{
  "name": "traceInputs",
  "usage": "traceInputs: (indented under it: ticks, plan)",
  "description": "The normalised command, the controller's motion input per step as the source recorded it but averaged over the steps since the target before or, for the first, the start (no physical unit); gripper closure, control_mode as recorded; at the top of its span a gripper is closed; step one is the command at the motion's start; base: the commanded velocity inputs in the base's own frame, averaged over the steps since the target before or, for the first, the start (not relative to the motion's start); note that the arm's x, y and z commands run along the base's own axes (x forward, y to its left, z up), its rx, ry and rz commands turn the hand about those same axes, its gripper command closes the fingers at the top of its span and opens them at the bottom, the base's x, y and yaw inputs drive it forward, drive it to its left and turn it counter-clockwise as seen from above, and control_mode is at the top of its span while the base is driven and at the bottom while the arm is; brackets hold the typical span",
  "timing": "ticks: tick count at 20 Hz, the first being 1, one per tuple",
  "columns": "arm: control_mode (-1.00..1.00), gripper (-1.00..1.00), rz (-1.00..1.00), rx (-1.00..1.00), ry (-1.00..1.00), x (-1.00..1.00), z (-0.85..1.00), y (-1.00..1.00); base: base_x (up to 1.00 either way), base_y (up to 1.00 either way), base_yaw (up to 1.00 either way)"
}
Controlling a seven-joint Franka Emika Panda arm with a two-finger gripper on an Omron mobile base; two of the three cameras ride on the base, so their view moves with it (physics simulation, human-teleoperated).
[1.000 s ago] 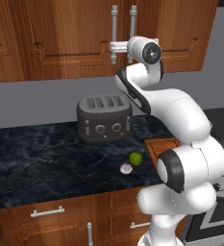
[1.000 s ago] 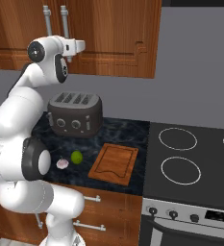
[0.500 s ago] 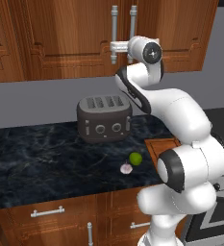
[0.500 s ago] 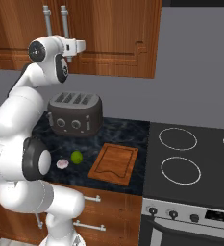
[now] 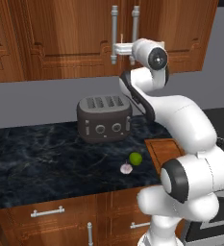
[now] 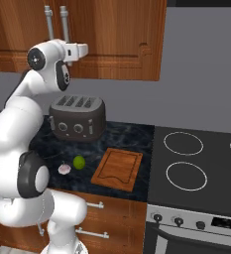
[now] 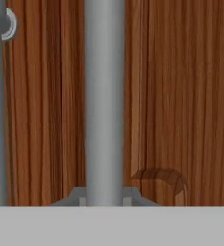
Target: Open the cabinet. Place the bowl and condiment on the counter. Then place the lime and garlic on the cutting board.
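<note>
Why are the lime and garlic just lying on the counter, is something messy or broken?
Nothing stands out. The lime and garlic lie loose on the counter beside the cutting board, nothing spilled. The tool is shut on a cabinet handle.

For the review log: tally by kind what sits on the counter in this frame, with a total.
Toaster: 1
Lime: 1
Garlic: 1
Cutting board: 1
Total on the counter: 4
</note>
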Motion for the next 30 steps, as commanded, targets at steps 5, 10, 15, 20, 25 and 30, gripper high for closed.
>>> traceInputs:
  ticks: [5,10,15,20,25,30]
  plan:
    - [-1.0,1.0,0.0,0.0,-0.02,-0.66,0.0,-0.32,0.0,0.0,0.0]
    - [-1.0,1.0,0.01,0.0,0.0,-0.7,0.0,-0.22,0.0,0.0,0.0]
    - [-1.0,1.0,0.14,0.0,0.0,-0.61,0.0,-0.26,0.0,0.0,0.0]
    - [-1.0,1.0,0.18,0.0,0.08,-0.42,0.0,-0.27,0.0,0.0,0.0]
    - [-1.0,1.0,0.12,0.0,0.07,-0.43,0.0,-0.18,0.0,0.0,0.0]
    - [-1.0,-1.0,0.03,-0.09,0.02,-0.35,0.03,0.27,0.0,0.0,0.0]
